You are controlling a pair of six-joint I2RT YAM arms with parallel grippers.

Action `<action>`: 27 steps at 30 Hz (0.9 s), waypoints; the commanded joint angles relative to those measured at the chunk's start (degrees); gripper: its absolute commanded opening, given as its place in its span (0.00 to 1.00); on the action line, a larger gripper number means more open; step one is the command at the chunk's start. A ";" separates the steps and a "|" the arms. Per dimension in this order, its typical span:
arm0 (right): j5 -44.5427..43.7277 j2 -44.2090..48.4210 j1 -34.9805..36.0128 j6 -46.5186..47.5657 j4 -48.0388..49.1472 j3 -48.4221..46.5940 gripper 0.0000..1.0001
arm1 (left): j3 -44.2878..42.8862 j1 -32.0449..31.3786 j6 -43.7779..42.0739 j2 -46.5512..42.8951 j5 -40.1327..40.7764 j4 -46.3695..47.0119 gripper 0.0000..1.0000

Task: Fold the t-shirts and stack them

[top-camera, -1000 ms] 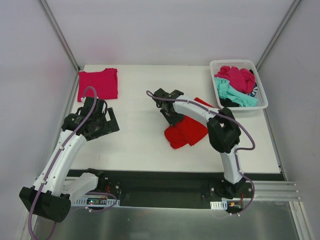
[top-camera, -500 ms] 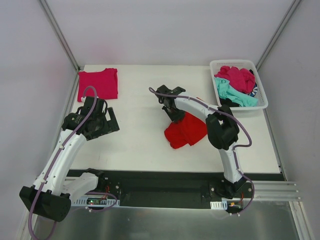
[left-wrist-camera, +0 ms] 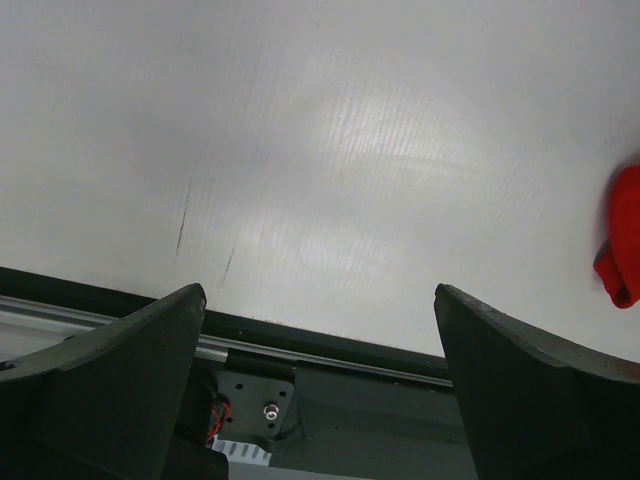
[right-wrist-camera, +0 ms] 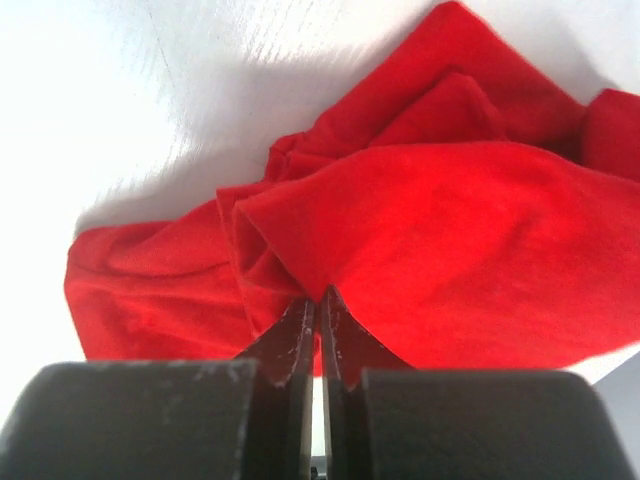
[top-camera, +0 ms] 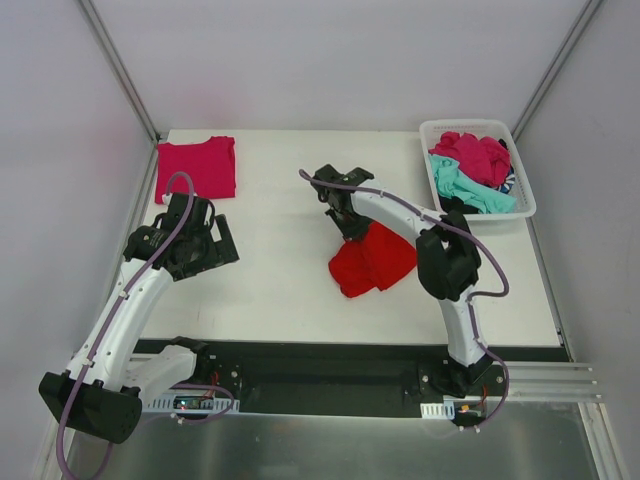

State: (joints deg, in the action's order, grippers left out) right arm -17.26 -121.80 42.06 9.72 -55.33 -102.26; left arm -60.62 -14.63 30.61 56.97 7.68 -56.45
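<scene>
A crumpled bright red t-shirt (top-camera: 372,262) lies right of the table's middle. My right gripper (top-camera: 352,228) sits at its far left edge. In the right wrist view the gripper (right-wrist-camera: 318,295) is shut, pinching a raised fold of the red cloth (right-wrist-camera: 450,220) between its tips. A magenta-pink t-shirt (top-camera: 196,167) lies folded flat at the far left corner. My left gripper (top-camera: 203,247) hovers over bare table at the left, jaws wide open with nothing between them (left-wrist-camera: 318,290). An edge of the red t-shirt (left-wrist-camera: 625,250) shows at the right of the left wrist view.
A white lattice basket (top-camera: 524,190) stands at the far right corner, holding a magenta t-shirt (top-camera: 475,152), a teal one (top-camera: 465,188) and something dark beneath. The table's near edge and a black rail (left-wrist-camera: 330,350) run below the left gripper.
The right gripper's jaws have closed onto a fold of the red t-shirt, shifting slightly. The left arm has not moved.
</scene>
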 commanded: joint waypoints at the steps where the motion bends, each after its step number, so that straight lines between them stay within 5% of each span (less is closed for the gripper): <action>1: -3.65 9.54 0.91 1.00 -7.94 -8.82 0.01 | -1.78 -0.40 -0.29 -0.54 -0.39 -0.95 0.99; 8: -7.00 12.98 1.00 2.24 -17.53 -31.41 0.01 | -1.43 -1.19 0.85 -0.98 -0.65 -0.86 0.99; 20: -18.86 37.14 8.28 -0.14 -2.86 -16.22 0.01 | -0.64 -1.89 1.47 -3.09 -1.00 -0.77 0.99; 27: -17.55 35.32 11.20 0.13 -9.70 -33.51 0.01 | 0.24 -3.47 2.87 -3.44 -1.44 -0.77 0.99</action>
State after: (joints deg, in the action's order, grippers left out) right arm -33.23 -85.69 52.90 9.67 -63.46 -123.92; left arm -60.60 -17.04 31.79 54.48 7.27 -56.47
